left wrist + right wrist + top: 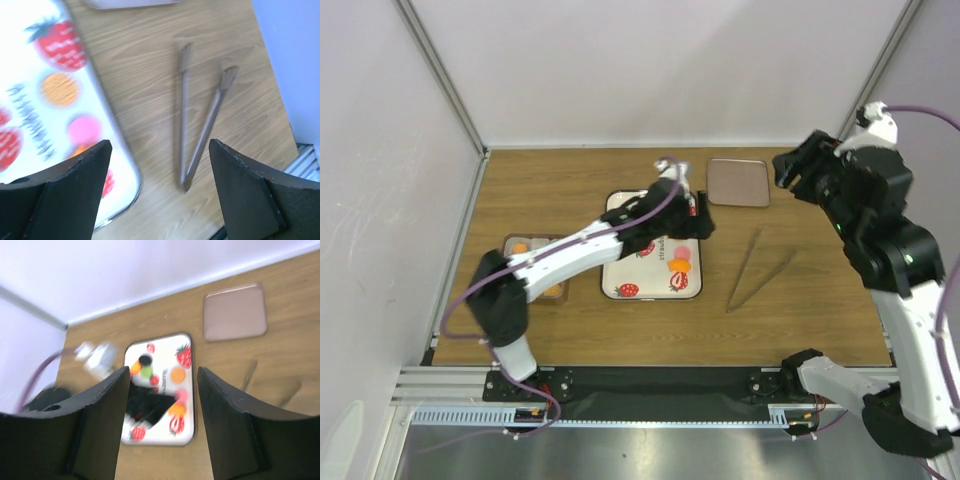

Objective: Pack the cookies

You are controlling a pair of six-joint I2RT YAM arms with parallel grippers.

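Observation:
Cookies lie on a white strawberry-print tray (655, 278): an orange cookie (60, 89), a pink cookie (84, 129), and in the right wrist view a black cookie (145, 359), a green cookie (146, 371) and more orange cookies (178, 374). My left gripper (695, 222) hovers over the tray's far right part, open and empty (160, 145). My right gripper (792, 170) is raised high at the right, open and empty (163, 371). A brown box (510, 262) left of the tray holds orange cookies (520, 247). My left arm hides part of the tray.
A flat brown lid (737, 182) lies at the back, right of the tray. Metal tongs (760, 270) lie on the wood right of the tray, also in the left wrist view (200, 125). White walls and frame posts close in the table.

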